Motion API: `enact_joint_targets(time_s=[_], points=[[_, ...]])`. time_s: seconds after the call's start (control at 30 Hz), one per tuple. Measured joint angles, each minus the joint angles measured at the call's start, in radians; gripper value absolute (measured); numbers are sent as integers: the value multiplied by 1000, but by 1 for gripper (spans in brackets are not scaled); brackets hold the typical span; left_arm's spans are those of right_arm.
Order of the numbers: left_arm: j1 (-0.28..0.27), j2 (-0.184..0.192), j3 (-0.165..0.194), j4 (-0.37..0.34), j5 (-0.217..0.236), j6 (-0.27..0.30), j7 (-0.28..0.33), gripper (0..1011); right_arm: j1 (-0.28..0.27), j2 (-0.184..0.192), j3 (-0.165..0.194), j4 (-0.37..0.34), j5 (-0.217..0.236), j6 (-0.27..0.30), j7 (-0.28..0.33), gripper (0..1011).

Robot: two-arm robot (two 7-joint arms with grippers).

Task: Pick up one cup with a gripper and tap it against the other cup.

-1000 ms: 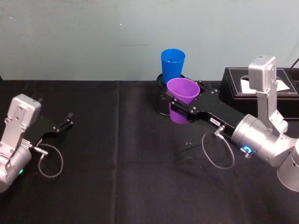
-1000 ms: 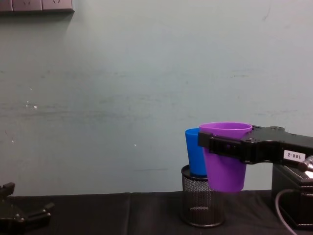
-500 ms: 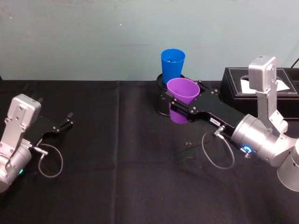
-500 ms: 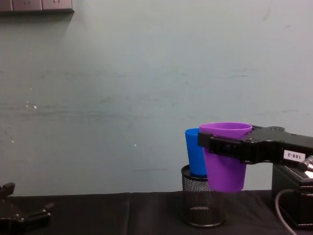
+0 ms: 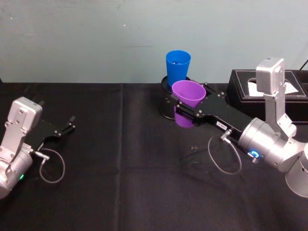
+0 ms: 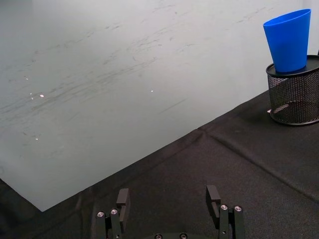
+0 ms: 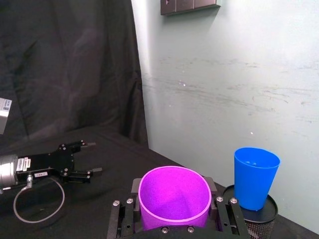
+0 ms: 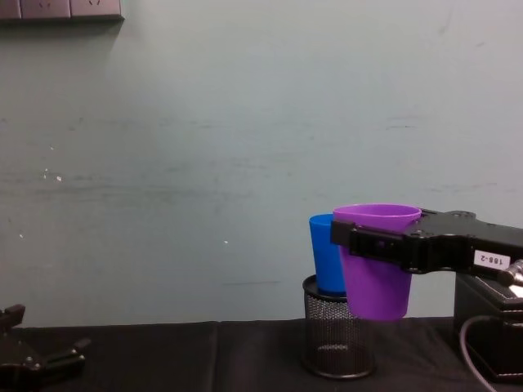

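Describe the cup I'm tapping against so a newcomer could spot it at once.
At the back of the black table stands a black mesh pen holder. The blue cup sits upright at its top. Unlike the purple cup in the right gripper alongside, it is blue and unheld.

The surface [image 5: 120,144] is covered by a black cloth that reaches back to a pale green wall [image 5: 86,38], and a faint crease runs from the back edge toward the front, a little left of centre. Toward the back and right of centre, a black wire-mesh holder [image 5: 166,103] stands upright on the cloth and carries the blue cup [image 5: 177,65], also upright, at its top. To the right of the holder, near the back edge, a black box [image 5: 243,91] rests on the cloth.
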Motion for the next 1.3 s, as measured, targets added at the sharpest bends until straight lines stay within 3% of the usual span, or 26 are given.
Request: enact_joint_targets(time_s=[1.3], points=[[0,0,0,0,0,0,0,1000,0,0,0,0,0,0,0,736]])
